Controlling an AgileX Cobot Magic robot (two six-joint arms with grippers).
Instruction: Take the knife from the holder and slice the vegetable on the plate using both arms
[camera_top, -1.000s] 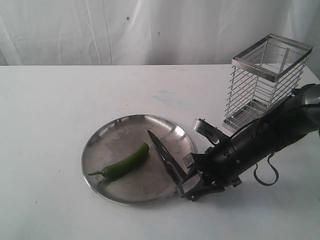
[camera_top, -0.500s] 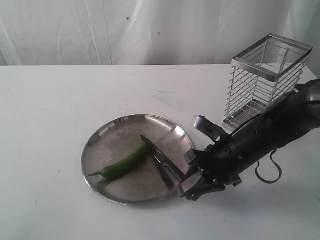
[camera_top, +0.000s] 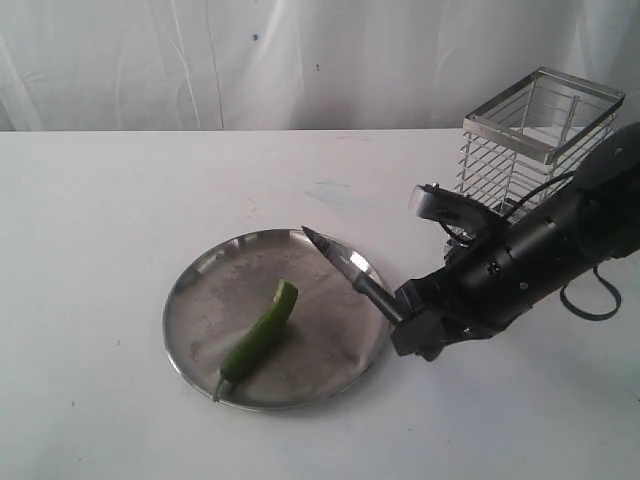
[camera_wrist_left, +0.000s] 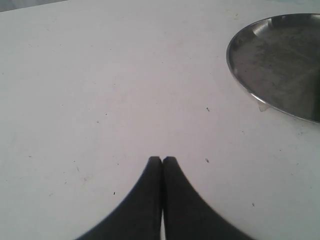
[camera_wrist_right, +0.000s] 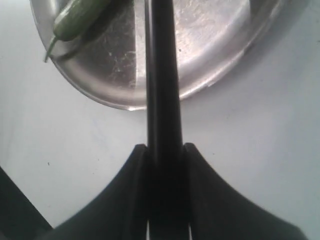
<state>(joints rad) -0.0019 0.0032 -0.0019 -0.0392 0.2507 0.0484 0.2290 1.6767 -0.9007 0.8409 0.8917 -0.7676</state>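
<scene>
The green chili pepper (camera_top: 258, 339) lies on the scuffed steel plate (camera_top: 200, 285), stem toward the front rim; it also shows in the right wrist view (camera_wrist_right: 77, 17). My right gripper (camera_top: 405, 322) is shut on the black knife (camera_top: 345, 268) by its handle (camera_wrist_right: 164, 125). The blade is lifted over the plate's right side, tip pointing up and back, clear of the pepper. My left gripper (camera_wrist_left: 162, 159) is shut on nothing, over bare table beside the plate's rim (camera_wrist_left: 240, 80); it is out of the exterior view.
The wire holder (camera_top: 530, 165) stands upright at the back right, behind the right arm (camera_top: 545, 250), and holds nothing that I can see. A white curtain backs the white table (camera_top: 120, 200). A black cable loop (camera_top: 590, 300) hangs off the right arm.
The right gripper rose and drew back to the right, lifting the knife off the pepper. The pepper has turned, its stem end now nearer the front rim.
</scene>
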